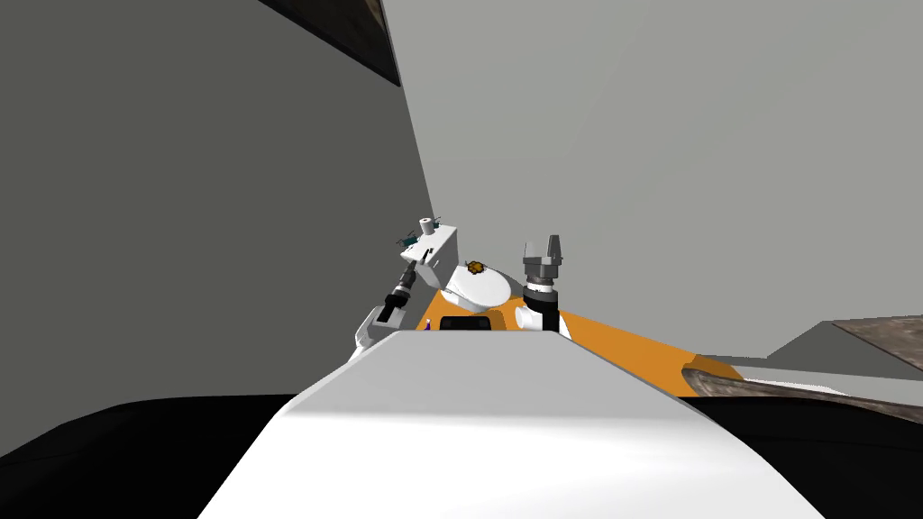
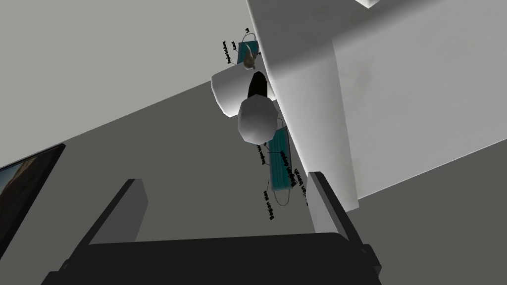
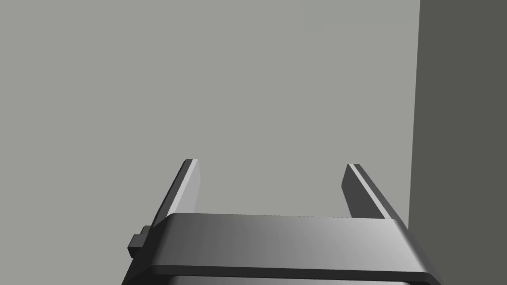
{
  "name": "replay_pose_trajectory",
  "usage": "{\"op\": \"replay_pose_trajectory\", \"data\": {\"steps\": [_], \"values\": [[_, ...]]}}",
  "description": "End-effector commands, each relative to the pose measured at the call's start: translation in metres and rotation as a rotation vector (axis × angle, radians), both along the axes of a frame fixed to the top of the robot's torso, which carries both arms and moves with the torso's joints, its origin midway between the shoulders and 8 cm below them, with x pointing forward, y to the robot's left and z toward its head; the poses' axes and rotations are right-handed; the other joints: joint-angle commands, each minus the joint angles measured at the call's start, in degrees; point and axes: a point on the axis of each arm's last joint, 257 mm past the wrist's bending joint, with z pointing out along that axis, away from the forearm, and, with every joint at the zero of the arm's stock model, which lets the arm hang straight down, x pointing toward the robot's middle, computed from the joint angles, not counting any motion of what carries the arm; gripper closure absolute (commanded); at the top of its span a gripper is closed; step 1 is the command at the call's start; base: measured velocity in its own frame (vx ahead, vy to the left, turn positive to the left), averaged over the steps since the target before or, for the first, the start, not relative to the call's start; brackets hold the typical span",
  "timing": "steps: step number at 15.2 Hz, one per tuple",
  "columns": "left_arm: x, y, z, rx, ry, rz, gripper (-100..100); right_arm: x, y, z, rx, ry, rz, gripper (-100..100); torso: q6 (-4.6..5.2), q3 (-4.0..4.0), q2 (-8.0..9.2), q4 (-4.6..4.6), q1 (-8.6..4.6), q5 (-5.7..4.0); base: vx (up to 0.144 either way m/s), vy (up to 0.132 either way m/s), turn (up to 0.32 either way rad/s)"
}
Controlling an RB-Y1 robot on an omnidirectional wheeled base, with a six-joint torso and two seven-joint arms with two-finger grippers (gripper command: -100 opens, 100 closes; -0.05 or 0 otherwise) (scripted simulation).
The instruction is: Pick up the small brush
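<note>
The pick-up is not yet done: nothing is being gripped, and I judge the whole grasp is left to do. The small brush, as far as I can tell the black thing with a round white end, is at the tank, just ahead of the left tool.

The left tool is reaching up along the tank's side with its fingers standing apart and holding nothing. It is looking past the tank's edge at the brush's round white end and a teal face mask, not at the lid. I think this arm would need moving on ahead before it could close on the brush.

The right tool is pointing upward beside the toilet, away from the brush. Its fingers are apart and empty too.
</note>
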Motion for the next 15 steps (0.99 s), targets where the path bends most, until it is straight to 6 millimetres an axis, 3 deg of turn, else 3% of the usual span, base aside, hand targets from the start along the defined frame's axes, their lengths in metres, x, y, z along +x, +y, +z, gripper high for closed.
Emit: {"op": "replay_pose_trajectory", "data": {"steps": [1,15], "values": [[0.0013,-0.0021,-0.0128,-0.004,0.027,-0.002,-100,0.0,0.0,0.0,0.0,0.0,0.0,0,0.0,0.0,0.0,0.0,0.0,0.0,0.014,0.002,-0.057],[0.0035,-0.0094,-0.0205,-0.005,0.046,-0.015,-100,0.0,0.0,0.0,0.0,0.0,0.0,0,0.0,-0.03,-0.04,-0.01,0.05,0.0,0.013,0.008,-0.053]]}}
